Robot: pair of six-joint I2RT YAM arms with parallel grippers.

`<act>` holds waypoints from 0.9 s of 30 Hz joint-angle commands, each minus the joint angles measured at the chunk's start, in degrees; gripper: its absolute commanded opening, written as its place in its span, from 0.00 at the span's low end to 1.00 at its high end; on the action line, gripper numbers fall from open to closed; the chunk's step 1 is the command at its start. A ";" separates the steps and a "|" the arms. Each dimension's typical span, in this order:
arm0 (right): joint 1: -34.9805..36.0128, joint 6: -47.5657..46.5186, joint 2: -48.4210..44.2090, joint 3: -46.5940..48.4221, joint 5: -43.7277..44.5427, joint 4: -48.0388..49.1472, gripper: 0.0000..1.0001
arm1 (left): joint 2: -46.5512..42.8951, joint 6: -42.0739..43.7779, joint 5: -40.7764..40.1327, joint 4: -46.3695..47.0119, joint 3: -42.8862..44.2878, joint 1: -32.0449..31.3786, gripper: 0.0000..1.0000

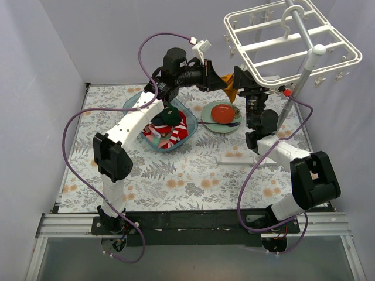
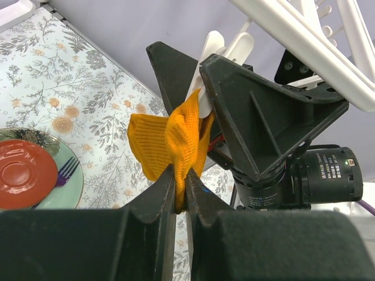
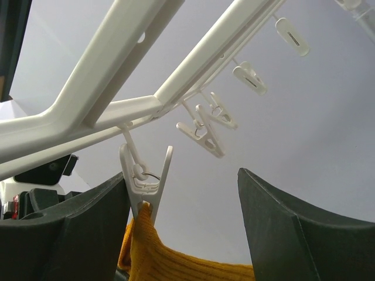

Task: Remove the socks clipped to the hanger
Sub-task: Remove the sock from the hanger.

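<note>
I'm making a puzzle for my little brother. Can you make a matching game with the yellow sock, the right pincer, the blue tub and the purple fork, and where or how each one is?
Things:
1. yellow sock
2. right pincer
3. blue tub
4. purple fork

Places or states:
A. lies on the green plate
B. pinched by the shut left pincer
C. open around a white clip
D. holds a heap of socks

Pairs: 1-B, 2-C, 3-D, 4-A
</note>
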 commanded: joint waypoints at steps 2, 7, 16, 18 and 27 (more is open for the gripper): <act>0.08 1.35 0.34 3.02 1.62 24.77 0.78 | 0.30 0.10 -0.95 -0.75 1.47 -0.21 0.00; 0.08 1.79 0.25 3.19 2.15 25.03 0.77 | 0.48 0.19 -1.22 -1.02 1.56 -0.21 0.00; 0.17 3.64 0.51 4.42 1.98 24.68 0.65 | 0.83 0.10 -1.31 -1.28 1.91 -0.21 0.00; 0.17 3.90 0.34 4.51 1.63 24.50 0.56 | 0.92 0.01 -1.22 -1.28 1.91 -0.21 0.00; 0.26 5.48 -0.98 3.10 1.27 23.72 0.06 | 0.65 0.19 -1.22 -1.28 1.74 -0.21 0.00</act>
